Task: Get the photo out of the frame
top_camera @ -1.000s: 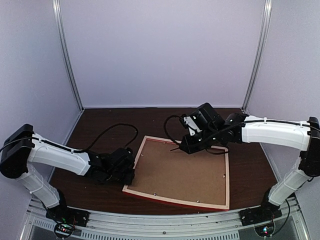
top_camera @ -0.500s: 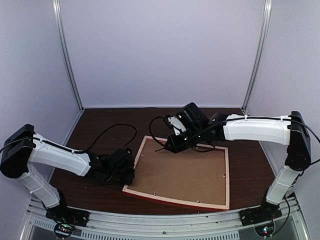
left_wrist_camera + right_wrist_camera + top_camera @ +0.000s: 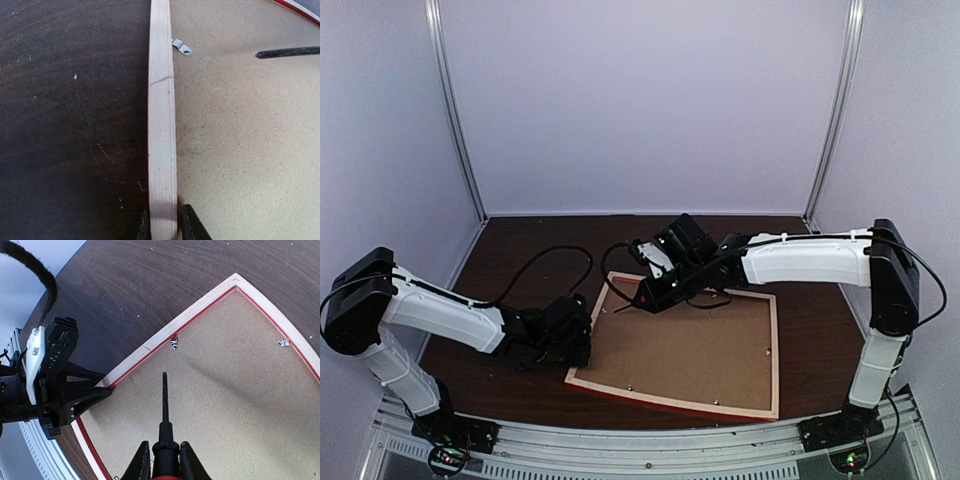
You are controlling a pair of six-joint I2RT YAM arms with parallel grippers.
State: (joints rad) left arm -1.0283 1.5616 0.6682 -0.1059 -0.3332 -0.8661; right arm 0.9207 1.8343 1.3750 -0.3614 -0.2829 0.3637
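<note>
The frame (image 3: 672, 404) lies face down on the table, pale wood rim up, with the brown backing board (image 3: 690, 345) in it. The photo is hidden under the board. My left gripper (image 3: 582, 345) is shut on the frame's left rim (image 3: 161, 125), one finger on each side (image 3: 164, 227). My right gripper (image 3: 662, 285) is shut on a screwdriver (image 3: 164, 400) with a black shaft and holds it (image 3: 165, 460) over the board's far left part. Its tip points at a small metal clip (image 3: 174, 343) by the rim and is short of it.
More metal clips (image 3: 284, 343) sit along the rim's inner edge; one shows in the left wrist view (image 3: 182, 47). A black cable (image 3: 555, 262) loops on the dark table (image 3: 510, 250) behind the left arm. Tent walls and poles close in the back and sides.
My right arm has swung left along the frame's far side with the screwdriver, from the middle of that side to the far left corner. The left gripper has stayed on the rim.
</note>
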